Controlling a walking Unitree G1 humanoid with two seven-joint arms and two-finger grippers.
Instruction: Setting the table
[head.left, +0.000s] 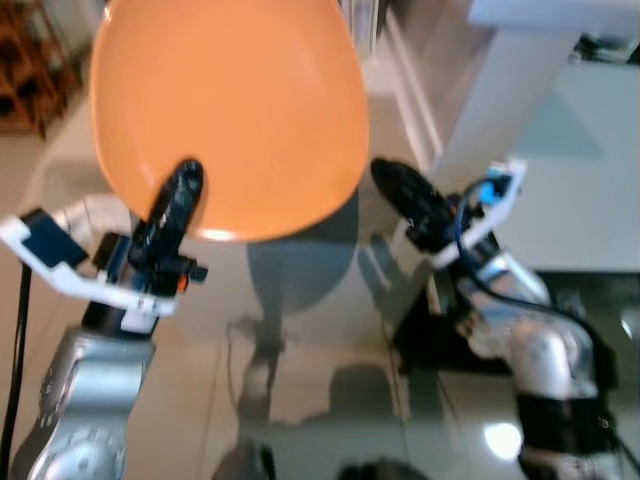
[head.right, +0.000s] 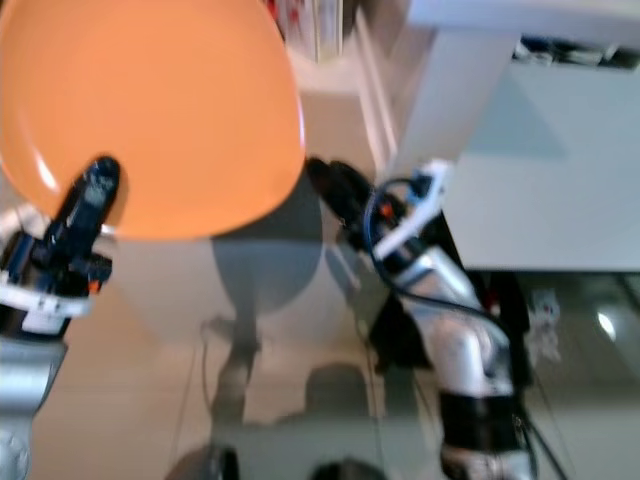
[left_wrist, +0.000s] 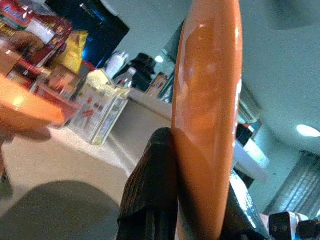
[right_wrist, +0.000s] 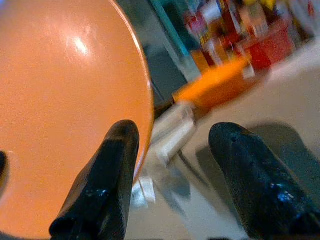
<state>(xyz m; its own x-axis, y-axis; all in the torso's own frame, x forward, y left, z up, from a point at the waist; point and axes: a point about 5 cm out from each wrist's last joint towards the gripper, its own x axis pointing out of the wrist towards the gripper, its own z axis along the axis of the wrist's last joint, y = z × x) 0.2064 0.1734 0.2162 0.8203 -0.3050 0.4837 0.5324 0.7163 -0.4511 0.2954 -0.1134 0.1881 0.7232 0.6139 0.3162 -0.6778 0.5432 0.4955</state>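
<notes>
Left hand (head.left: 172, 215) is clamped on the orange plate (head.left: 228, 110), carried mid-transport; the right hand (right_wrist: 175, 175) is spread empty; placement on the worktop (head.left: 575, 190) is judged next.

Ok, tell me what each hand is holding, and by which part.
The left hand grips the orange plate by its near rim, one finger on each face. The right hand is open and holds nothing.

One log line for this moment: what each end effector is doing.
left end effector: shut on round orange plastic plate, held raised above floor | right end effector: open, empty, beside plate edge
</notes>
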